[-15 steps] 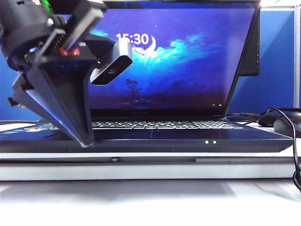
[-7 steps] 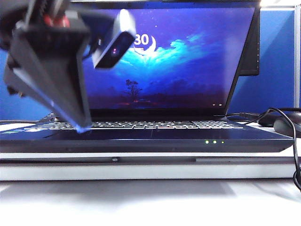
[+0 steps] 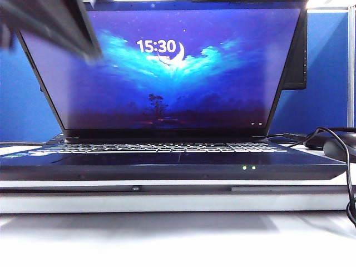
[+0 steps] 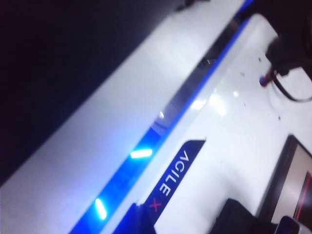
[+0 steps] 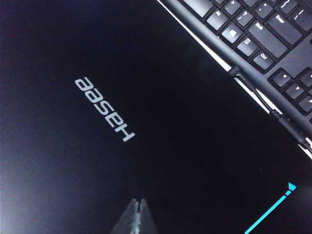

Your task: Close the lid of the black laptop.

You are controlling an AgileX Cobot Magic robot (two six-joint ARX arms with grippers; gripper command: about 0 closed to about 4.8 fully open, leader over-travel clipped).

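Left gripper, state unreadable, has lifted clear of the black laptop's lit keyboard. Right gripper, fingertips together, sits behind the still-upright wide black lid, poised to push.

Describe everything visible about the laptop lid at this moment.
The lid stands open, leaning forward above the black laptop's lit keyboard. Its black-bezelled screen shows blue night wallpaper with a moon and 15:30. The right wrist view shows its plain dark outer face with a pale Hasee logo; the right gripper, fingertips together, is close behind it, contact unclear. The left gripper blurs past the upper left corner.
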